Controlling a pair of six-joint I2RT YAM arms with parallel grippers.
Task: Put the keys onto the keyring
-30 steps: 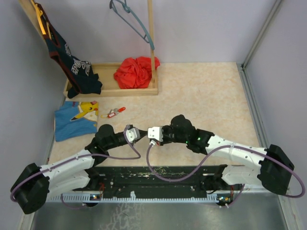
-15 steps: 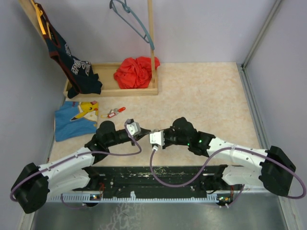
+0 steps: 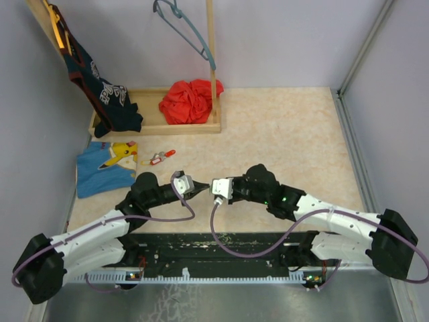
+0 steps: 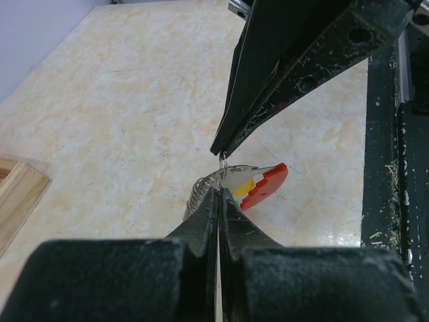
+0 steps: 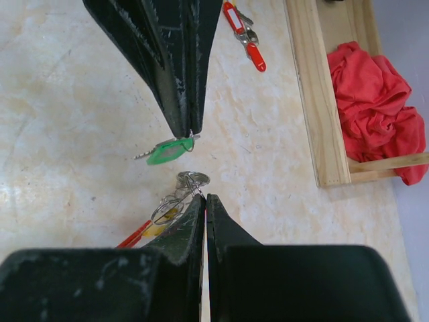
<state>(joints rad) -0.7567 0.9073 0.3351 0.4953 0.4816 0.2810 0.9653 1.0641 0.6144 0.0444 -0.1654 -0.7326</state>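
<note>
— Keys with red tags (image 3: pixel 161 157) lie on the table (image 3: pixel 288 134) at the left, just beside the blue cloth (image 3: pixel 104 171). Are they touching it?

— No, near its right edge but apart from it. Behind them stands a wooden tray (image 3: pixel 154 127) with a crumpled red cloth (image 3: pixel 191 100) inside.

— And the left gripper (image 4: pixel 218 194)?

— Its jaws are pressed together with no gap. From the right wrist view a green key (image 5: pixel 166 151) hangs at its very tip, caught by the small wire loop at the key's head (the key itself juts out to one side, almost level).

— So the green key is off the table?

— It looks so; whether it is lifted clear I cannot tell.

— Where is the keyring (image 5: pixel 191 180)?

— Between the two fingertips, just below the green key in the right wrist view. It is a coil of thin metal rings, and a red-headed key (image 4: pixel 266 186) and a yellow one (image 4: pixel 242 187) are bunched with it.

— And the right gripper (image 5: pixel 204 199)?

— Closed too, jaws flat against each other. Its tip meets the edge of the keyring's wire and seems to pinch it. In the overhead view both tips point at each other, almost touching, over the near middle of the table.
</note>
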